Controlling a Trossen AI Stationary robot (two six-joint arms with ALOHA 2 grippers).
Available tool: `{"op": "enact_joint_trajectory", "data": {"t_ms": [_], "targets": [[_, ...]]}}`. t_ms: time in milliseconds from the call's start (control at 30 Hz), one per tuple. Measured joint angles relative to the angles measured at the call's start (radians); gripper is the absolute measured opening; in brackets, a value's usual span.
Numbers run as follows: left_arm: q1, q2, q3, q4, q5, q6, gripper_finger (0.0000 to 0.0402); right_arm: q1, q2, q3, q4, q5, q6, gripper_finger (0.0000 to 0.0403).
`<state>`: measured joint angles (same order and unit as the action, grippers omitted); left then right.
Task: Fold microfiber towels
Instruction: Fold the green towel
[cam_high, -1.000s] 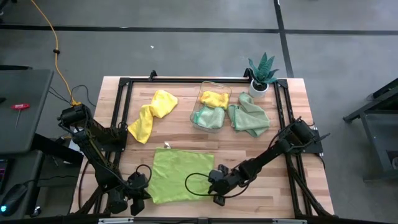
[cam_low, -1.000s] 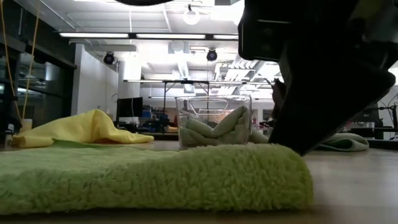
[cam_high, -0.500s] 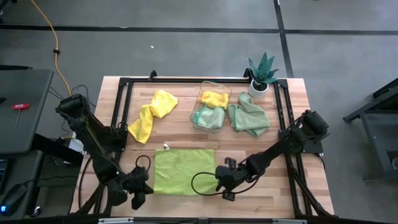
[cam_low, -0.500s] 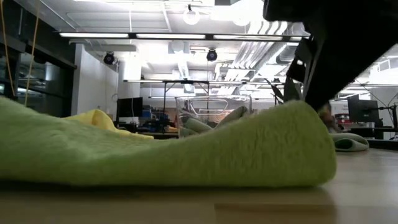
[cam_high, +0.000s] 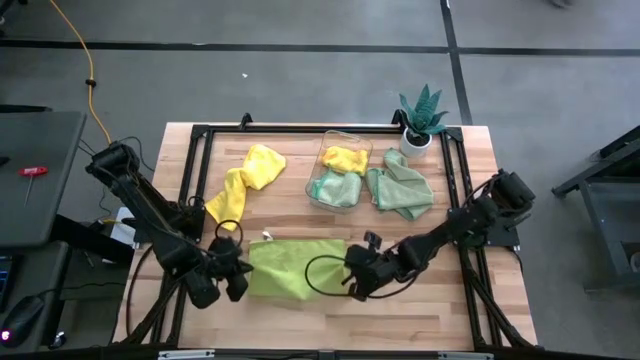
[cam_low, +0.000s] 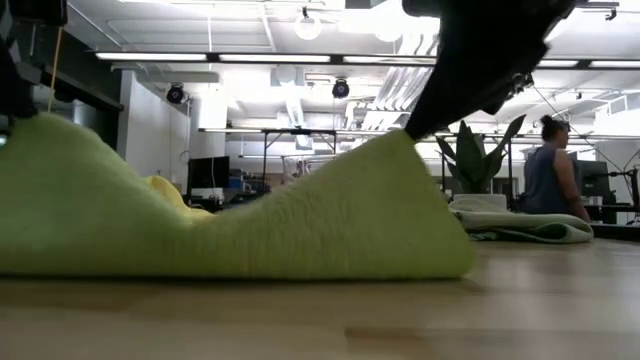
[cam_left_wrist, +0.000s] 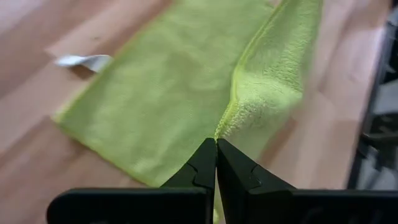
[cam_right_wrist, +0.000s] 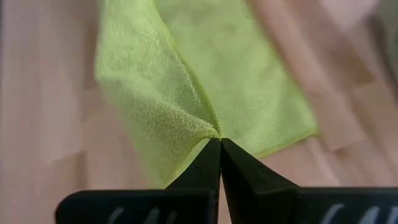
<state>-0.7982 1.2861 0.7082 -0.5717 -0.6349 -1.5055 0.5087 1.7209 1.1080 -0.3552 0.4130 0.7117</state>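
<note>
Lime green towel (cam_high: 290, 268): near corners lifted off worktop (cam_high: 450, 310), pinched in fully closed jaws of left gripper (cam_left_wrist: 216, 144) and right gripper (cam_right_wrist: 220, 142).

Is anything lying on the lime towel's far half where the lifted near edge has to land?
Nothing visible. Both the left gripper and the right gripper are shut on the lime towel; its far half lies bare.

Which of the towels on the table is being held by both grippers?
The lime green towel at the table's near edge: left gripper and right gripper pinch its corners; the others lie untouched.
</note>
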Motion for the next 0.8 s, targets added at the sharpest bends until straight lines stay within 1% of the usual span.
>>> {"op": "enact_joint_trajectory", "data": {"t_ms": [133,300,367,433,633,800], "targets": [[0.0,0.003,0.0,-0.095,-0.007,-0.094,0.0,-0.037,0.0,0.0,-0.04,0.035,0.033,0.0],[0.002,0.003,0.0,-0.253,-0.057,-0.211,0.0,-0.09,0.0,0.0,-0.079,0.052,0.032,0.0],[0.01,0.008,0.0,-0.296,-0.075,-0.235,0.0,-0.11,0.0,0.0,-0.091,0.048,0.029,0.0],[0.021,0.019,-0.001,-0.327,-0.072,-0.238,0.0,-0.127,0.0,0.0,-0.108,0.048,0.031,0.0],[0.051,0.083,-0.014,-0.299,-0.024,-0.177,0.0,-0.162,0.0,0.0,-0.172,0.048,0.029,0.0],[0.061,0.135,-0.018,-0.292,0.017,-0.191,0.0,-0.176,0.0,0.0,-0.171,0.042,0.03,0.0]]}}
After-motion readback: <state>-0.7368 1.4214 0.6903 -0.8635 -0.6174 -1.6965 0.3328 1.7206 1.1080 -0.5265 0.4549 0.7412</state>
